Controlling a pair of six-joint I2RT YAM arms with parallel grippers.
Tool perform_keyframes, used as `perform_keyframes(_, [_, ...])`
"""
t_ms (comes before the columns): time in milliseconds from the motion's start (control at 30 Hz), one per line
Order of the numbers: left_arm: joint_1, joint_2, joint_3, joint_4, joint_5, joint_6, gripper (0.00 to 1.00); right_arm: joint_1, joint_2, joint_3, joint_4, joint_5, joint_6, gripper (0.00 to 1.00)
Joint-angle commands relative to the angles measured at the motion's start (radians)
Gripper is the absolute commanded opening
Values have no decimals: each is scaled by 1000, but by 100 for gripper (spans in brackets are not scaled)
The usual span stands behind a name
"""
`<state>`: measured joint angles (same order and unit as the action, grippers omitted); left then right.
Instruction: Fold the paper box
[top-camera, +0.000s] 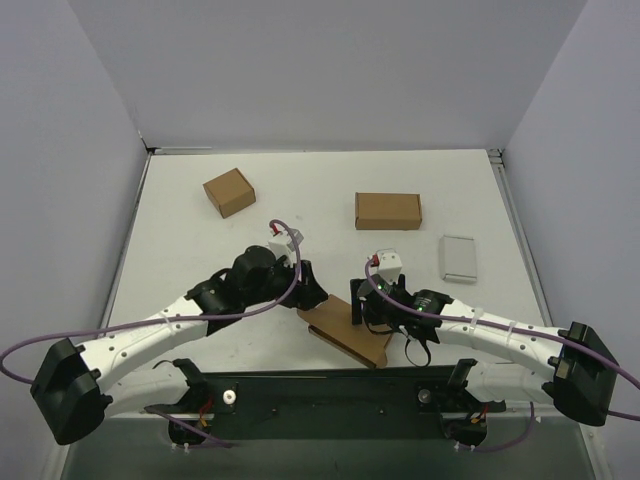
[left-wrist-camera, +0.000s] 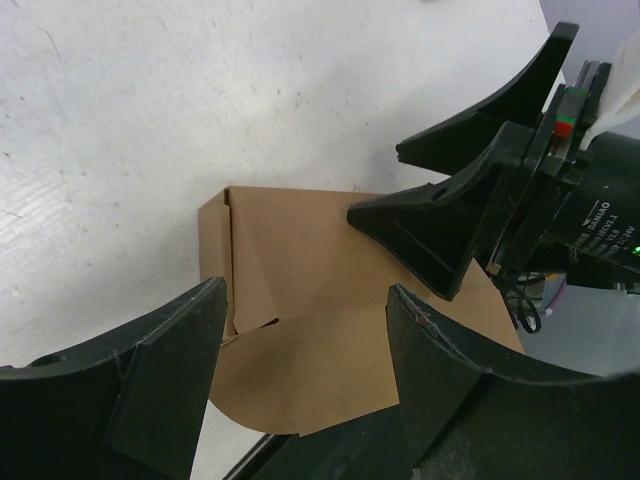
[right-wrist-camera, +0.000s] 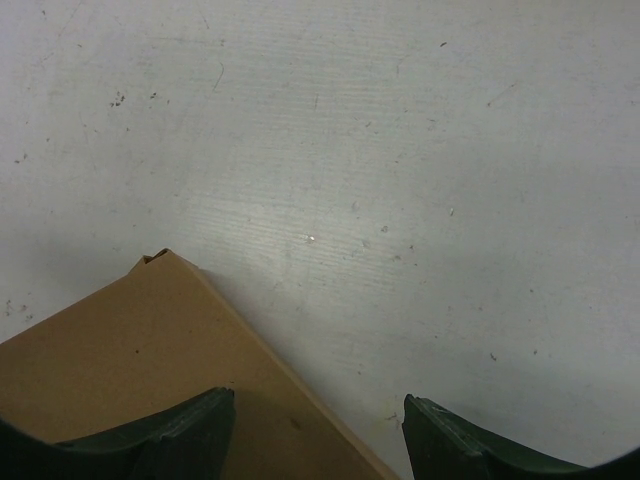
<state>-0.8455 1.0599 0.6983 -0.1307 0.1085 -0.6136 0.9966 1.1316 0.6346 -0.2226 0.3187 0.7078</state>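
Left of the grey case (top-camera: 459, 257) and nearer the arms' bases than it, the paper box (top-camera: 345, 338) lies low on the white tabletop (top-camera: 180, 240), already folded into a box but with its lid not yet tucked shut. We see a broad brown panel, a narrow side flap (left-wrist-camera: 214, 262) standing up along one crease, and a rounded flap (left-wrist-camera: 300, 375) spread flat. Our left gripper (left-wrist-camera: 305, 300) hangs over that rounded flap with its jaws released and gripping nothing. Our right gripper (right-wrist-camera: 318, 398) reaches in from the case's side, jaws likewise parted and empty. In the left wrist view its lower finger (left-wrist-camera: 420, 225) lies across the panel, though we cannot tell whether it presses down or only hovers just above. Its own camera shows one corner of the panel under one finger and bare tabletop beyond. Farther from the bases than the case, a squarish brown carton (top-camera: 229, 192) and a closed oblong brown box (top-camera: 388, 211) sit well apart from the work. We judge the step in hand to be a late one: closing the lid, with the walls up and the lid's front flap not yet tucked in. The next move, as we read it, calls for one gripper to pin the main panel so the thin card cannot slide. The other must catch a flap's edge and swing it over its crease. The card looks light and springy, so we expect a flap to fall back unless it is held or tucked.
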Motion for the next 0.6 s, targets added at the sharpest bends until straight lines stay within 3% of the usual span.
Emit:
perform_keyframes(0, [17, 46, 21, 49, 123, -52, 75, 13, 0, -3, -32, 48, 10, 69])
perform_keyframes(433, [42, 130, -85, 115, 99, -20, 73, 19, 10, 0, -34, 49, 12, 69])
perform_keyframes(567, [40, 164, -117, 115, 100, -9, 67, 19, 11, 0, -34, 52, 12, 69])
